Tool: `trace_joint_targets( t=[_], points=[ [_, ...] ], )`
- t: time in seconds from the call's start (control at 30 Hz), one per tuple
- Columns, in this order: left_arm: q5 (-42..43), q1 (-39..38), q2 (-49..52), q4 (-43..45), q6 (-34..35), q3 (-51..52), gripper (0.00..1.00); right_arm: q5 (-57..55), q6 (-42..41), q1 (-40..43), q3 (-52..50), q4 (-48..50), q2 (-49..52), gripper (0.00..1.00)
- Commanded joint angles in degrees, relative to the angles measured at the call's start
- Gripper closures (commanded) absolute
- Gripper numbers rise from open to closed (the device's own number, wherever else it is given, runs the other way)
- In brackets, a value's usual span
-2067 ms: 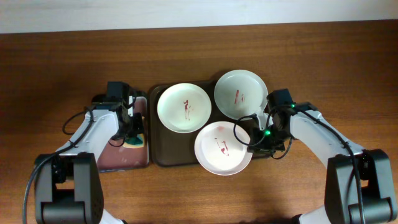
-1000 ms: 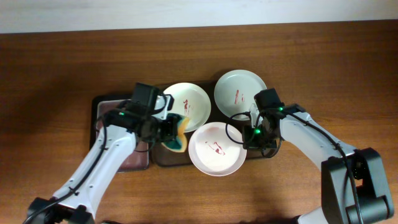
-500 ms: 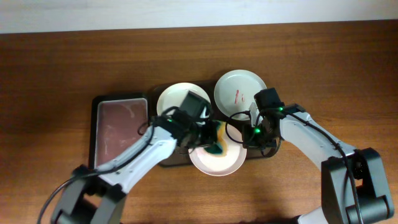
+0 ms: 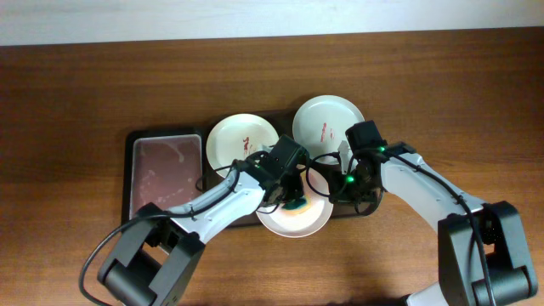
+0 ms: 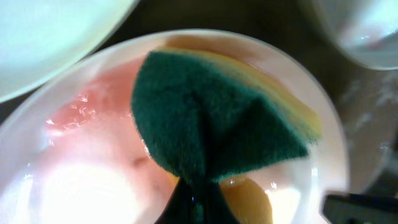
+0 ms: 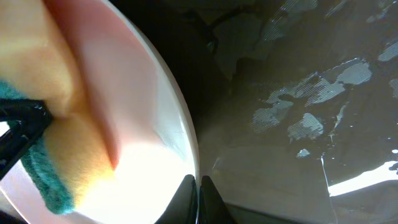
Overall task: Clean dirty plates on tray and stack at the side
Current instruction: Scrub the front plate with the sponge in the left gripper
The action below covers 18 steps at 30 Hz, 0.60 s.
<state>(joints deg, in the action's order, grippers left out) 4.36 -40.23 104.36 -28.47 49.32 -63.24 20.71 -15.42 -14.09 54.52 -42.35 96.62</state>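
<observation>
Scrubbing step on the first plate, by the look of it. Left gripper [image 4: 292, 201] is clamped on a sponge [image 5: 211, 124], green scouring side up toward the wrist camera and yellow foam down on the pinkish-white plate [image 4: 299, 224]. Right gripper [image 6: 194, 186] has its fingers pinched narrow on that plate's right-hand rim, steadying it.

That plate sits at the front of the tray [image 4: 286, 121] and seems to hang over the near edge toward the robot. It's round, so it has no real long axis. It lies face up, maybe tipped a little, hard to say. The tray's long side runs left to right.

White plate [image 4: 229, 144] and mint-green plate [image 4: 336, 115] behind both show red smears, so I'd guess it's early days. Next move probably calls for sweeping the sponge across the plate's hollow while the right side grips, then carrying the plate off to the side.
</observation>
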Motion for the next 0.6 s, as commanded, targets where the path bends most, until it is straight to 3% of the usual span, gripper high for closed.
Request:
trace_joint_targets(
  t=[0.0,0.07,0.27,0.47,0.57],
  points=[
    [-7.17,1.03,-1.51,-6.03,-0.15,-0.85,1.0,-1.75,-0.13,-0.15,-0.26,-0.96,0.35,0.96],
    [-7.06,1.01,-3.82,-10.05,-0.31,-2.93,1.0,-1.73,-0.13,-0.15,-0.26,-0.94,0.35,0.96],
    [3.67,0.83,-5.35,-8.83,-2.82,-3.76,1.0,-1.7,-0.13,-0.15,-0.26,-0.92,0.35,0.96],
    [8.57,-2.97,-0.42,0.11,0.33,-3.76,1.0,-1.7,-0.11,-0.15,-0.26,-0.94,0.35,0.96],
    [7.96,-4.26,0.44,0.37,0.79,-3.76,1.0,-1.7,-0.11,-0.15,-0.26,-0.94,0.35,0.96]
  ],
)
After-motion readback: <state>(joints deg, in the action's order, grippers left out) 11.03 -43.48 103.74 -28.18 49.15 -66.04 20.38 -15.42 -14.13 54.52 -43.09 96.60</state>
